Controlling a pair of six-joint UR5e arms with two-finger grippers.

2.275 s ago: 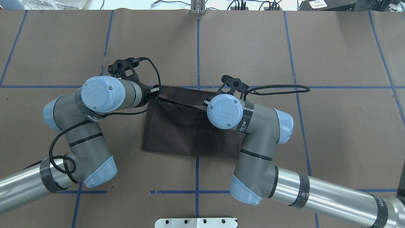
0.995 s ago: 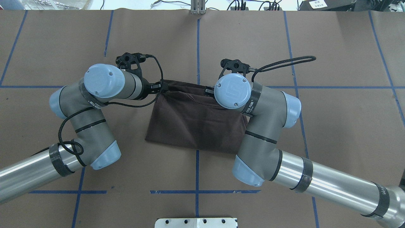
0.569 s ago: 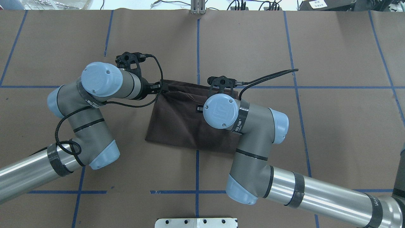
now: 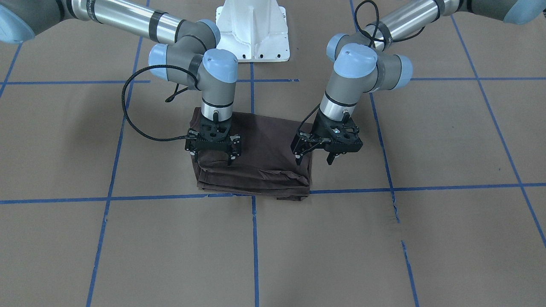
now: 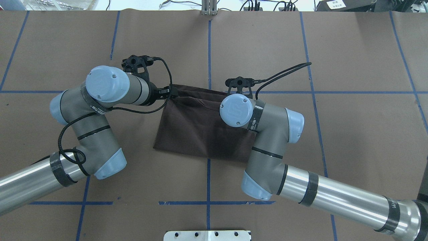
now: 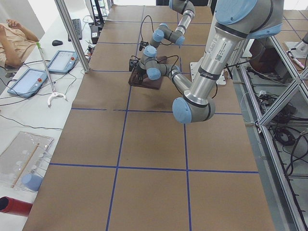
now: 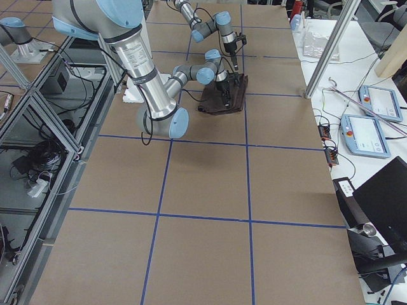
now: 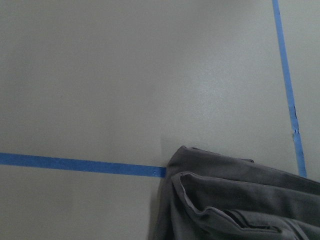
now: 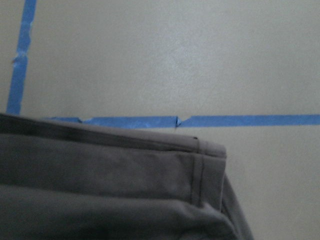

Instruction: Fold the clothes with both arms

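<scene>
1. Because the T-shirt (image 4: pixel 256 153) is lying as a stack of thin knit layers, it is looking light, limp and quick to sag or slide apart wherever nothing is supporting it. It is sitting folded into a compact rectangle near the middle of the table (image 4: pixel 384 247), with the edge farthest from the robot running just beside a blue tape line (image 4: pixel 128 198).
2. Along that far edge the layers are showing loose and a little rumpled, and a hemmed corner (image 9: pixel 210 155) is peeking out in the right wrist view. I am judging that any further fold is calling for a pinch through every layer at the two far corners, not a grab at the top sheet alone.
3. The cloth is probably going to drag easily over the paper-covered surface, so lifting before carrying is looking safer than sliding.
4. The right gripper (image 4: pixel 213 158) is hovering over one end of the shirt, jaws standing apart and gripping nothing.
5. The left gripper (image 4: pixel 313 161) is hanging at the other end, jaws likewise apart. One finger is sitting over the cloth's side edge and the other over bare table.
</scene>
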